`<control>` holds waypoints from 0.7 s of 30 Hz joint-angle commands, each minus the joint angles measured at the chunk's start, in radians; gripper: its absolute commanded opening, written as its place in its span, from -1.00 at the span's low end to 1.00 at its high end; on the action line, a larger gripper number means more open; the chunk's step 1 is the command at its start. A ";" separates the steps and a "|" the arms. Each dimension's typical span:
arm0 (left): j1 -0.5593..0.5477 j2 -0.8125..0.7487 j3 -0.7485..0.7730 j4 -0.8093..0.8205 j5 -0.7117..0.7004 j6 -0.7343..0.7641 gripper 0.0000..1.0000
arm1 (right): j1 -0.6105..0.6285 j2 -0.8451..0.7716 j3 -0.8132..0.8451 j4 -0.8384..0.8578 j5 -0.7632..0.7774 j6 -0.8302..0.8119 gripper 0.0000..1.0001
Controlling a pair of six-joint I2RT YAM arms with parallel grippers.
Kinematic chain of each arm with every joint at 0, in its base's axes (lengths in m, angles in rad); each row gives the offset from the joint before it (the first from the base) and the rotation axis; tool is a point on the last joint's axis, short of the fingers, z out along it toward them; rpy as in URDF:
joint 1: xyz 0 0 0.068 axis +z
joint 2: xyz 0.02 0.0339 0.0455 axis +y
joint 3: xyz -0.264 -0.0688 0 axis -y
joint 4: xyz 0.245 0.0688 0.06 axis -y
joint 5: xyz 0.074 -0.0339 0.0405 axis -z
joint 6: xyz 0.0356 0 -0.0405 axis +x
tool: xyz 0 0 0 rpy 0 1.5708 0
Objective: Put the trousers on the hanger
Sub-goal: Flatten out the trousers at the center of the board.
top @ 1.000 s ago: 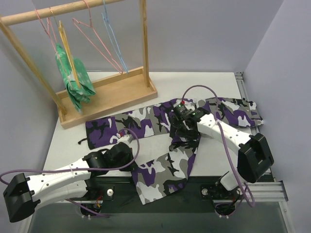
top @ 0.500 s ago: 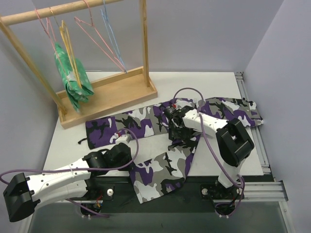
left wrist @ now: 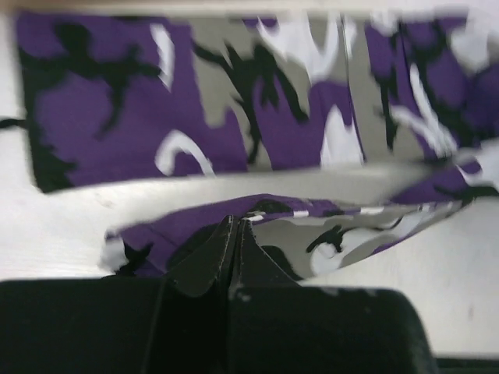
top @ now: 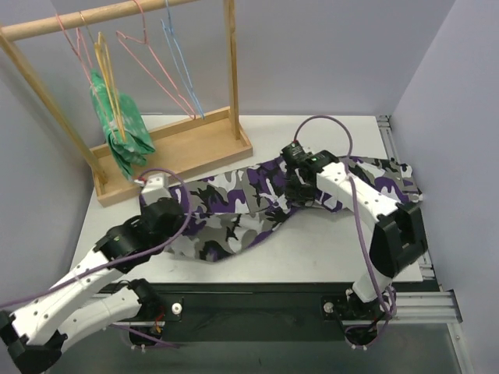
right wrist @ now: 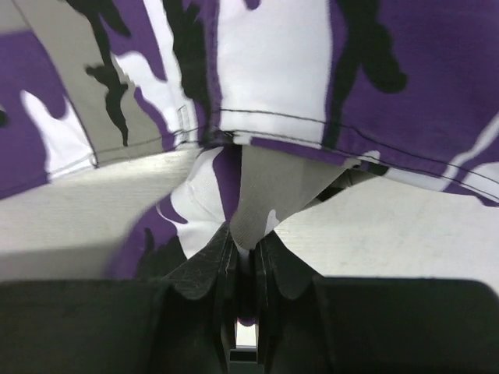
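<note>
Two grips hold the trousers (top: 234, 195) at once. The left gripper (left wrist: 235, 227) has its jaws pressed together on a raised fold of the garment's near layer. The right gripper (right wrist: 243, 243) is clamped tight on a tuck of cloth just below a stitched seam. From above, the trousers lie in a long band across the middle of the white table (top: 335, 245). Their left end sits just in front of the wooden rack's base (top: 187, 148), and the far-right cuff reaches almost to the table's right edge beside the metal rail. A second layer is doubled over toward the near side between the two arms, and its lower edge bulges out onto bare tabletop. The right arm crosses over the right leg of the trousers, and the left arm comes up from the near left corner to the left end. The widest open surface is the strip of table between the trousers and the near edge, on the right half. A narrower bare patch lies behind the trousers, to the right of the rack. The yellow hanger (top: 104, 66) is well apart from the cloth. It hangs by its hook from the rack's rod (top: 101, 17) near the rod's left end, against the green-and-white garment (top: 121, 128). One pink hanger (top: 152, 66) and the blue hanger (top: 183, 74) hang farther right on the same rod. Walls close in the table on the left, right and far sides.
</note>
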 commanded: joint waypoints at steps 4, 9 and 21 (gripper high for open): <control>0.128 -0.217 0.120 -0.226 -0.281 0.103 -1.00 | -0.054 -0.248 -0.066 -0.066 0.060 -0.005 -1.00; 0.122 -0.353 0.066 -0.401 -0.209 -0.122 -0.02 | -0.049 -0.306 -0.257 -0.050 0.048 0.022 -1.00; 0.131 -0.154 -0.041 -0.224 -0.046 -0.162 0.54 | -0.020 -0.297 -0.445 0.037 0.005 0.076 -1.00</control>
